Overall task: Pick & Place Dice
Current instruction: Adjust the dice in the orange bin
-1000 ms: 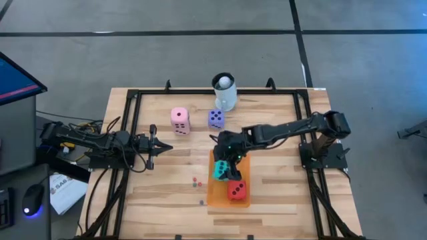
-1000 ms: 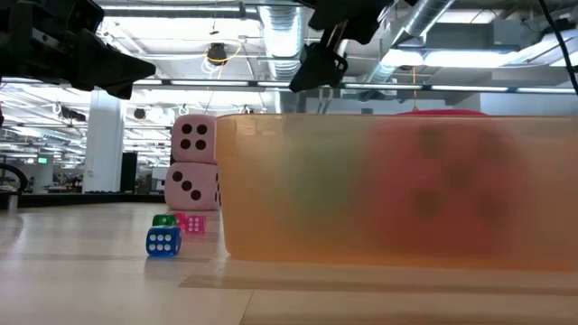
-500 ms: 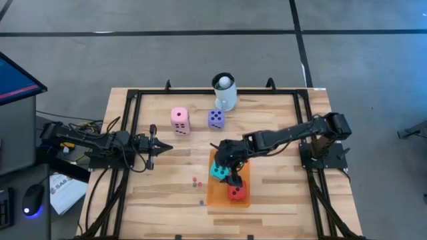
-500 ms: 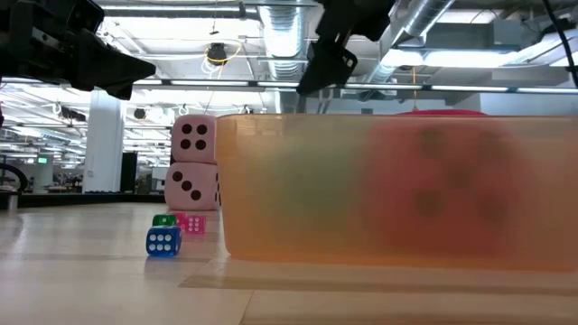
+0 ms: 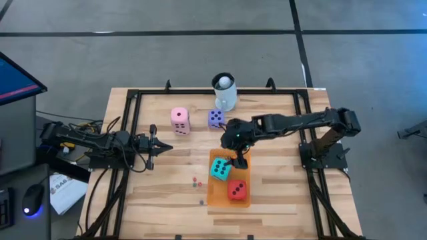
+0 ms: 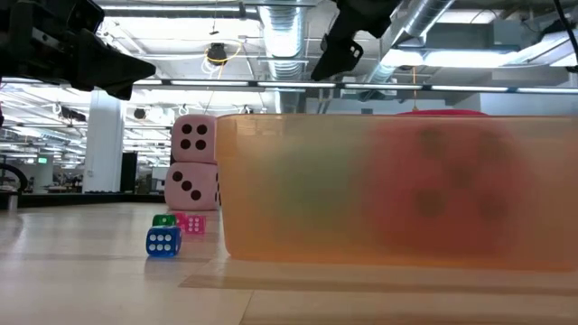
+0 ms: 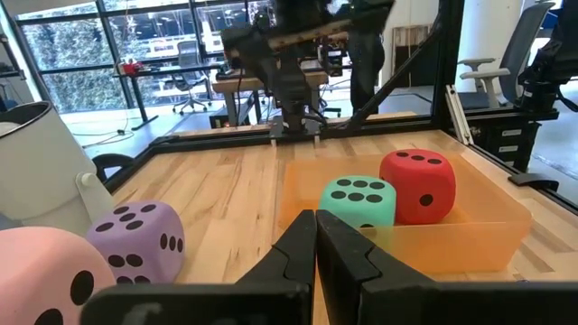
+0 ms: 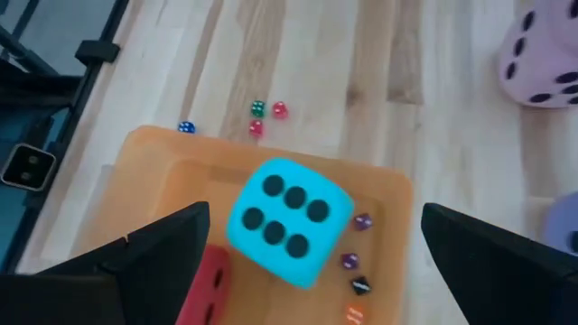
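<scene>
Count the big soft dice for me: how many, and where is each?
4. Teal die and red die sit in the orange tray. Pink die and purple die stand on the table near the white mug. None look hidden.

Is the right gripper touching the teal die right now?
Apart. In the right wrist view the open right gripper hangs above the teal die, fingers well clear either side.
</scene>
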Robot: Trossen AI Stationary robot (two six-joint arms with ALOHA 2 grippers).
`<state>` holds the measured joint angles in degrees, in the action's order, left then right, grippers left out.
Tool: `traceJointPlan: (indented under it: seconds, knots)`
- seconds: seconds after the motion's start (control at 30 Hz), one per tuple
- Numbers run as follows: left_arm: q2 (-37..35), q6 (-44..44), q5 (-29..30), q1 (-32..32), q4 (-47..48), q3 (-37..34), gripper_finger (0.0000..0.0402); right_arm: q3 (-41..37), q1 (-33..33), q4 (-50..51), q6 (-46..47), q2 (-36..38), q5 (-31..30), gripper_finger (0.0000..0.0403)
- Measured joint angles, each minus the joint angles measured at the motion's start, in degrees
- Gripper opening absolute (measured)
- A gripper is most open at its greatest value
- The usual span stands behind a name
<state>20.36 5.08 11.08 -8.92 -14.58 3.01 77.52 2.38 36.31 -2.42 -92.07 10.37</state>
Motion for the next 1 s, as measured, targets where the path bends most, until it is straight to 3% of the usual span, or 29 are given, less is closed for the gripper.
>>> traceJointPlan:
  seconds: [0.27, 0.5, 1.0]
  knots:
    - [0.00, 0.00, 0.02, 0.00, -0.01, 0.00, 0.0000, -0.04, -3.05, 2.88, -2.73, 0.72, -3.19, 0.0397]
    - [0.00, 0.00, -0.01, 0.01, 0.10, 0.00, 0.0000, -8.37, -5.72, -7.43, -3.60, 2.38, -3.02, 0.0397]
    - [0.87, 0.19, -0.01, 0.02, -0.01, 0.00, 0.0000, -22.31, -13.77, -16.34, -3.64, 16.77, -2.99, 0.0397]
